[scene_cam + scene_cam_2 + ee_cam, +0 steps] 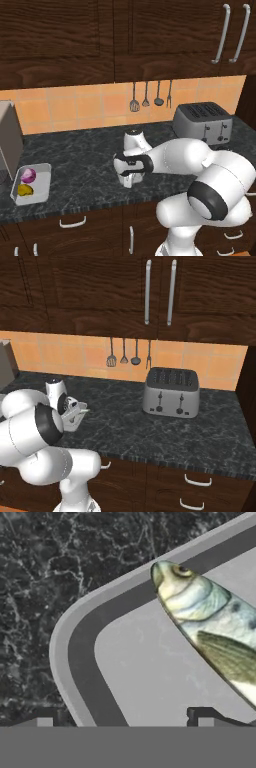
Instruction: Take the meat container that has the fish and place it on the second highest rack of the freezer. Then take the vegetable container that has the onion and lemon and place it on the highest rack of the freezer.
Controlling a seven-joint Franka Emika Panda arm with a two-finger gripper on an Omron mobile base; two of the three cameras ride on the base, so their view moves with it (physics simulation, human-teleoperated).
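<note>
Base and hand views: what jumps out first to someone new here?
The white arm dominates, bent low over the dark marble counter with its gripper open just above the meat container, whose rim corner and fish loom large in the hand view. Far left on the counter sits the vegetable container with the purple onion and yellow lemon. A silver toaster stands on the right.

Grey meat container [135, 677]; silvery-yellowish fish [212, 619]; black marbled counter [55, 567].

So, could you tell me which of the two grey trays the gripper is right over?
The meat container with the fish, directly beneath the open gripper; the vegetable container sits far off beside the grey appliance.
</note>
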